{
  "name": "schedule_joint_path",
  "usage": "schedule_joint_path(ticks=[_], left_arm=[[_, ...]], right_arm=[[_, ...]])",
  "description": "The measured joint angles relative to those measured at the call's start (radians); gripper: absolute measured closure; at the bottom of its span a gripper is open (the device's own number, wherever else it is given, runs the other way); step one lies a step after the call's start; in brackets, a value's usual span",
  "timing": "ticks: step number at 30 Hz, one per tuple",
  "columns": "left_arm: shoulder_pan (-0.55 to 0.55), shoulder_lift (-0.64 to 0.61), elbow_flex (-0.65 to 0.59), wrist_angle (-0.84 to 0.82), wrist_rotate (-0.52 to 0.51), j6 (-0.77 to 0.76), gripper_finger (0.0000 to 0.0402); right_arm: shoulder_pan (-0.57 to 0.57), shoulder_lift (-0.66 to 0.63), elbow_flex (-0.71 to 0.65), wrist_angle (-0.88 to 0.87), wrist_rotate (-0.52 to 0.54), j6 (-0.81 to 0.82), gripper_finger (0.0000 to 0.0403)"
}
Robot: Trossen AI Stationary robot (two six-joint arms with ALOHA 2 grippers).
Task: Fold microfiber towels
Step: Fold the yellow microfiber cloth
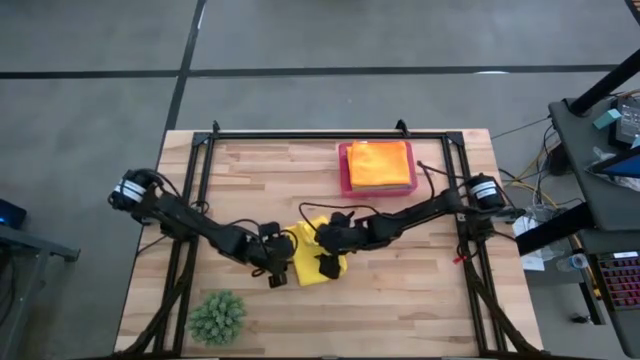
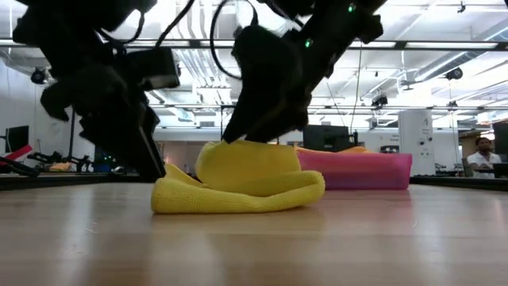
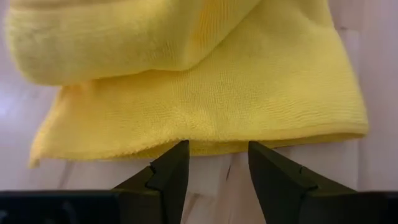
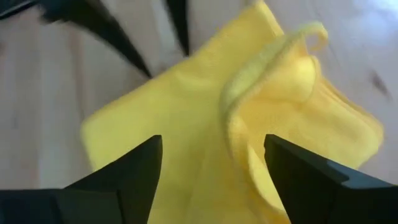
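A yellow towel (image 2: 238, 187) lies rumpled and half folded on the wooden table (image 1: 400, 260), near its middle toward the front edge. The right gripper (image 4: 211, 168) hangs just above the towel, fingers spread wide with nothing between them. The left gripper (image 3: 217, 168) sits low at the towel's hem, its fingers parted and gripping nothing, the tips just short of the cloth. Behind, a pink tray (image 1: 345, 175) holds a stack of folded towels (image 1: 380, 163), orange on top. A spiky green plant ball (image 1: 217, 317) rests at the table's front left corner.
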Motion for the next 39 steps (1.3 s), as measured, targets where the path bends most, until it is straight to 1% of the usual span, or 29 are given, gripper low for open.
schedule_joint_path(ticks=[3, 7, 10, 14, 16, 18, 20, 22, 23, 25, 29, 31, 34, 36, 39], left_arm=[[0.000, -0.044, -0.001, -0.020, 0.000, 0.004, 0.0252], [0.000, -0.105, -0.002, -0.035, 0.000, 0.021, 0.0252], [0.000, -0.155, -0.004, -0.030, -0.005, 0.035, 0.0252], [0.001, -0.215, -0.004, -0.012, -0.059, 0.092, 0.0252], [0.005, -0.232, -0.004, 0.030, -0.101, 0.130, 0.0252], [0.007, -0.242, -0.005, 0.069, -0.141, 0.182, 0.0252], [0.018, -0.243, -0.005, 0.118, -0.155, 0.233, 0.0252], [0.033, -0.237, -0.005, 0.155, -0.155, 0.263, 0.0252], [0.043, -0.231, -0.005, 0.170, -0.154, 0.276, 0.0252], [0.060, -0.215, -0.004, 0.190, -0.154, 0.281, 0.0252], [0.096, -0.174, -0.002, 0.199, -0.148, 0.283, 0.0252], [0.117, -0.152, -0.004, 0.227, -0.123, 0.288, 0.0252], [0.149, -0.110, -0.004, 0.285, -0.052, 0.311, 0.0252], [0.170, -0.079, 0.004, 0.323, -0.014, 0.327, 0.0252], [0.194, -0.044, 0.021, 0.319, 0.022, 0.336, 0.0252]], right_arm=[[0.024, -0.005, 0.002, 0.032, -0.040, -0.044, 0.0135], [0.055, 0.011, 0.003, 0.159, -0.043, -0.058, 0.0146], [0.067, 0.021, 0.003, 0.201, -0.041, -0.090, 0.0155], [0.079, -0.003, 0.002, 0.167, -0.040, -0.125, 0.0162], [0.087, -0.028, 0.000, 0.126, -0.029, -0.138, 0.0165], [0.098, -0.049, 0.000, 0.069, 0.023, -0.159, 0.0170], [0.111, -0.076, -0.001, -0.017, 0.115, -0.173, 0.0178], [0.118, -0.104, -0.002, -0.104, 0.210, -0.179, 0.0194], [0.118, -0.119, -0.005, -0.150, 0.241, -0.174, 0.0206], [0.113, -0.148, -0.016, -0.225, 0.265, -0.152, 0.0238], [0.097, -0.193, -0.069, -0.267, 0.288, -0.142, 0.0328], [0.092, -0.218, -0.103, -0.261, 0.296, -0.148, 0.0374], [0.079, -0.247, -0.170, -0.222, 0.329, -0.146, 0.0388], [0.065, -0.251, -0.225, -0.146, 0.336, -0.156, 0.0392], [0.046, -0.247, -0.306, 0.007, 0.336, -0.180, 0.0394]])
